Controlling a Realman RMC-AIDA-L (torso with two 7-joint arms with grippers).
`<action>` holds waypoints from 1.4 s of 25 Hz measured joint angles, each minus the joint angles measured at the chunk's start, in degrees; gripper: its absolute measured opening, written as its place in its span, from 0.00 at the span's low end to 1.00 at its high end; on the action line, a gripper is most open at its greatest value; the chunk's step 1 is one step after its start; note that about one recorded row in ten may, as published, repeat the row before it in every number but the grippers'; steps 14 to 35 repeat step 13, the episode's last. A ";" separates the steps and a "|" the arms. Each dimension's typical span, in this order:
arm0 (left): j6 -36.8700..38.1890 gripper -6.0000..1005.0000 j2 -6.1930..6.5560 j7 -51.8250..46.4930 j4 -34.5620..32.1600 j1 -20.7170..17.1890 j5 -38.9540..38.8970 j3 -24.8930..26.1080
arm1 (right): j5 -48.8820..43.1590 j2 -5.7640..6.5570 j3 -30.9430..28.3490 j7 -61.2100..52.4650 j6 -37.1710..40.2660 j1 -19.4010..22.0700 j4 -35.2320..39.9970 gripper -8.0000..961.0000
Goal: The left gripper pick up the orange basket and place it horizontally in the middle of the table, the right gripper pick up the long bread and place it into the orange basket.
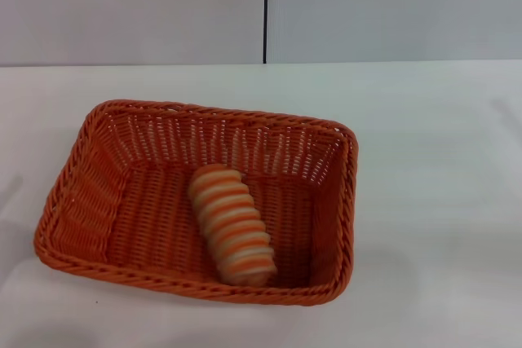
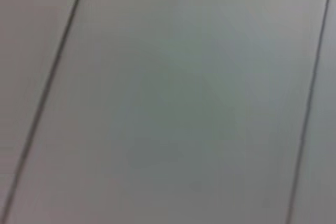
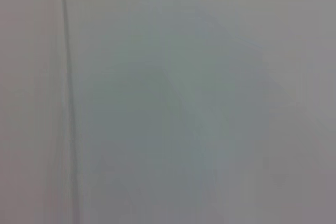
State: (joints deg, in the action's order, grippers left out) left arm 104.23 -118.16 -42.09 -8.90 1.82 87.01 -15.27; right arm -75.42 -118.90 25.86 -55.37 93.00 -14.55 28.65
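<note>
The orange basket (image 1: 90, 201) lies lengthwise across the white table (image 1: 432, 201), a little left of the middle in the head view. Inside it rests the long bread (image 1: 231, 222), striped orange-tan and cream, lying at a slant on the basket's floor with one end near the front wall. Neither the left gripper nor the right gripper shows in any view. Both wrist views hold only a plain grey surface with thin dark lines.
A grey wall (image 1: 130, 6) with a dark vertical seam (image 1: 266, 6) stands behind the table. Bare white tabletop stretches to the right of the basket and behind it.
</note>
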 joint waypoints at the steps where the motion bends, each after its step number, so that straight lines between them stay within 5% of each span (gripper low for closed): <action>1: -0.05 0.75 -0.07 1.05 0.35 -0.33 0.00 0.71 | 0.53 0.00 -1.23 2.44 0.08 -0.06 -1.90 0.74; 13: 0.43 0.75 0.10 5.88 1.01 -5.34 0.00 10.34 | 1.59 -0.04 -6.22 9.43 0.16 0.35 -7.75 0.74; 35: 0.43 0.75 0.10 5.88 1.01 -5.34 0.00 10.34 | 1.59 -0.04 -6.22 9.43 0.16 0.35 -7.75 0.74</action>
